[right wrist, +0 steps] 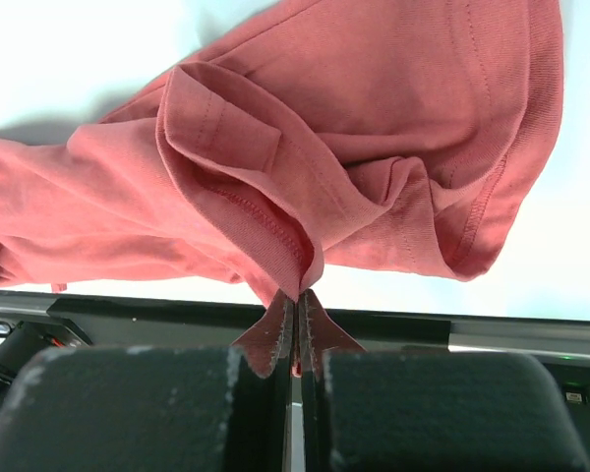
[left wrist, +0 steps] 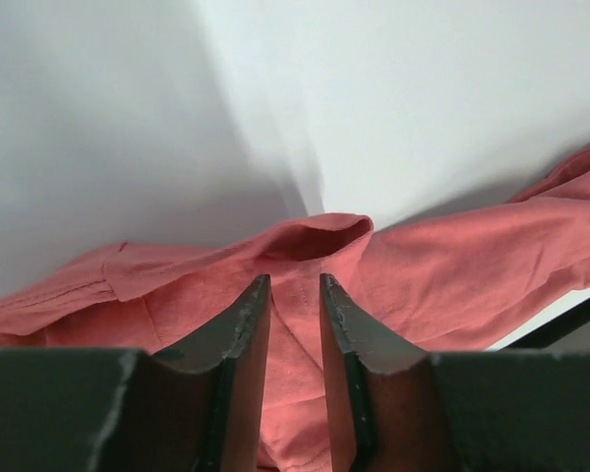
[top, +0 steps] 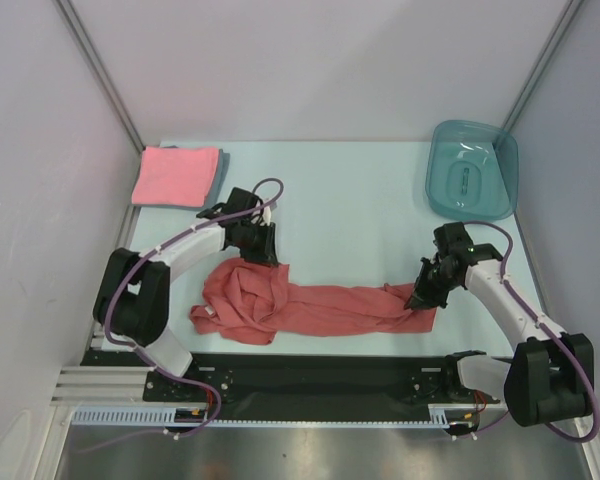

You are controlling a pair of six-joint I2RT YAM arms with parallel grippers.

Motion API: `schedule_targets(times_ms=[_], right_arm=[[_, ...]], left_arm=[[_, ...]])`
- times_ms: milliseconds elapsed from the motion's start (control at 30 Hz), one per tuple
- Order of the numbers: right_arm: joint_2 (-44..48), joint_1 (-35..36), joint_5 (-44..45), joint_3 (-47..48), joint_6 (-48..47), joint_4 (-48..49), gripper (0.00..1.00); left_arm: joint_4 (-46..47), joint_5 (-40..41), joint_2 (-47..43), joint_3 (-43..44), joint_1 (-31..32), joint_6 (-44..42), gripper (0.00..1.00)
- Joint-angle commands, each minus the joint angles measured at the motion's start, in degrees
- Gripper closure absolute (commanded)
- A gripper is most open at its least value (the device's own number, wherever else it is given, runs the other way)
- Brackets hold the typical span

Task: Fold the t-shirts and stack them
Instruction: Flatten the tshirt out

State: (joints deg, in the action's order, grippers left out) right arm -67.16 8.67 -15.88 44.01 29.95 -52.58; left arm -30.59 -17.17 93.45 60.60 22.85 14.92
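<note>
Crumpled brick-red cotton shirt (top: 320, 305); stitched hem pinched in right pincer (right wrist: 297, 297).

I see free table (top: 350, 215) mid-field; the brick-red t-shirt (top: 310, 305) spans the near strip, folded pink t-shirt (top: 175, 176) blocks far-left, teal tub (top: 470, 170) far-right.

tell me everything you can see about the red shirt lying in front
The brick-red t-shirt looks like soft, matte cotton knit with stitched hems, and it is unfolded and rumpled. It lies stretched sideways along the near part of the pale table, bunched at its left end and narrower toward the right. Cloth lies below the narrow gap of the left gripper at the shirt's bunched left part. The right gripper is shut on a hemmed fold at the right end.
</note>
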Motion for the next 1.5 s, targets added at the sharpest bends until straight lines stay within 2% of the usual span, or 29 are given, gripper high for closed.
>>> schedule_targets(times_ms=[0, 300, 400, 433, 567, 800, 1067, 1200, 1300, 1467], right_arm=[[1.7, 0.0, 0.4, 1.7, -0.2, -1.0, 1.00], [1.7, 0.0, -0.1, 1.2, 0.9, -0.2, 1.00], [1.9, 0.0, -0.4, 1.0, 1.2, -0.1, 1.00], [1.9, 0.1, -0.4, 0.8, 1.3, 0.0, 1.00], [2.0, 0.1, -0.5, 0.7, 1.4, 0.0, 1.00], [1.9, 0.2, -0.8, 0.6, 1.9, 0.6, 1.00], [1.9, 0.5, -1.1, 0.6, 2.1, 0.8, 1.00], [2.2, 0.5, -1.1, 0.7, 1.9, 0.6, 1.00], [2.6, 0.6, -1.2, 0.6, 2.0, 0.6, 1.00], [3.0, 0.7, -0.8, 0.6, 1.8, 0.4, 1.00]], left_arm=[[1.3, -0.7, 0.7, 1.6, -0.3, -1.7, 0.68], [0.2, -2.1, 5.8, 3.6, -0.4, -1.8, 0.66], [0.4, -1.6, 6.2, 3.6, -0.4, -1.9, 0.52], [0.8, -1.8, 6.4, 3.7, -0.4, -2.2, 0.51], [1.0, -4.1, 7.3, 3.4, -0.4, -1.5, 0.51], [4.7, -8.5, 7.1, 0.7, 0.8, 1.7, 0.56], [6.6, -11.5, 9.5, 0.4, 2.0, 3.5, 0.53], [7.4, -10.8, 6.9, -0.2, 2.1, 4.4, 0.59], [7.2, -8.1, 4.3, -0.8, 2.1, 5.5, 0.60], [9.4, -8.8, -2.0, -2.9, 2.1, 8.3, 0.48]])
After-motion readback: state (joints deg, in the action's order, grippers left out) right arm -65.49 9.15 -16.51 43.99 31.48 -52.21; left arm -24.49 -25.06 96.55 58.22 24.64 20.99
